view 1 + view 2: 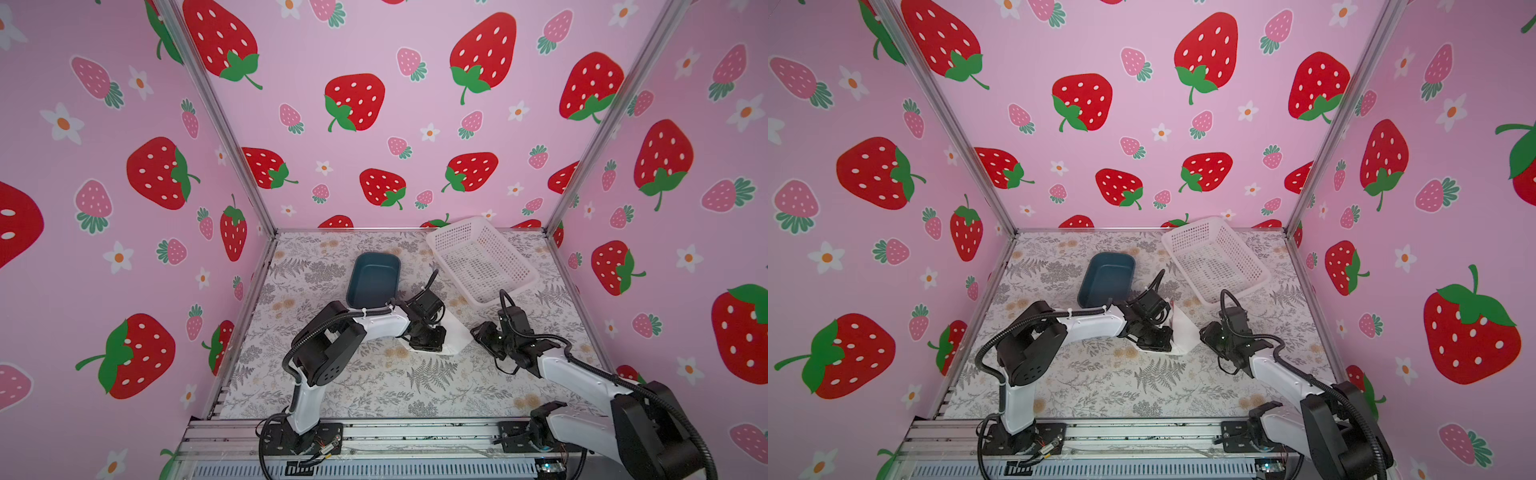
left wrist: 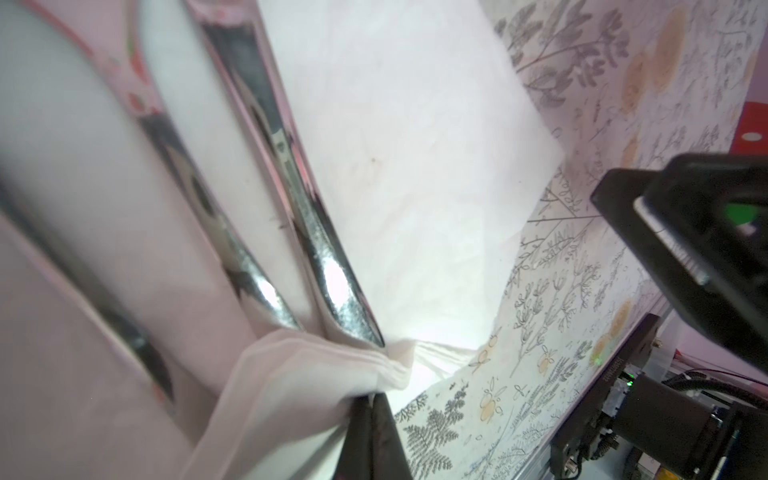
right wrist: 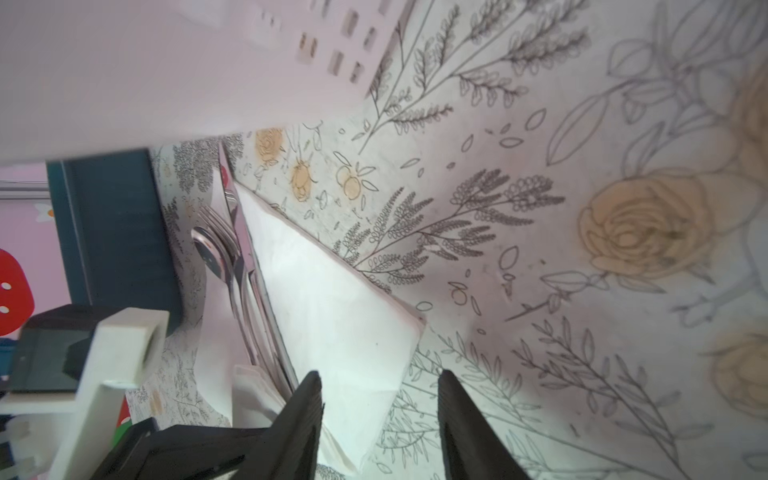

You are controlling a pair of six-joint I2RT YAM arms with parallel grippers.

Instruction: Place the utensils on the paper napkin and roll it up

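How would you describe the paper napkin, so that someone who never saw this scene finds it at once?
On the flowered table, look in front of the dark blue tub and the white perforated basket. There lies the paper napkin, partly hidden under the left arm. It alone is a thin, plain white sheet without holes, and silver utensils rest on it.
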